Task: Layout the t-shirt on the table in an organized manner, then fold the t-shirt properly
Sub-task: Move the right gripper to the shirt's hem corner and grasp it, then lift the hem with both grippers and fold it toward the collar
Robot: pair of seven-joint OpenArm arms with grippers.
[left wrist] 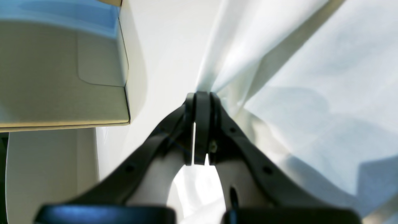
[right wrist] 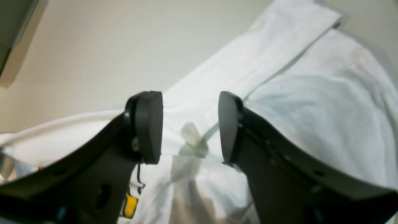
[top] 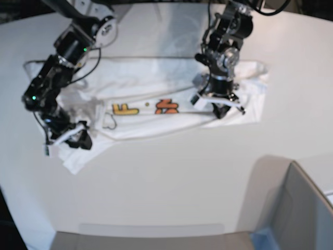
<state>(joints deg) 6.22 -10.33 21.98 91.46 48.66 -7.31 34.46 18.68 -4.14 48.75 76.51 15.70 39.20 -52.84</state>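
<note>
The left gripper [left wrist: 200,96] is clamped tight on a pinch of the white t-shirt [left wrist: 311,93], the cloth fanning away from its closed tips in taut folds; in the base view this gripper [top: 221,110] sits at the shirt's right-hand part, low over the cloth. The right gripper [right wrist: 190,124] stands with its jaws wide apart and nothing between them; through the gap a folded band of the t-shirt [right wrist: 248,62] and a small knot of cloth show below; in the base view it [top: 78,136] hovers at the shirt's near left corner. The t-shirt [top: 156,88] lies spread across the far half of the table [top: 166,177], partly doubled over lengthwise, with yellow and orange lettering [top: 148,108] showing along its near fold; its left end is rumpled. A grey box [top: 299,208] rests at the table's near right corner, well apart from the shirt; the left wrist view shows that box [left wrist: 62,71] close on its left.
</note>
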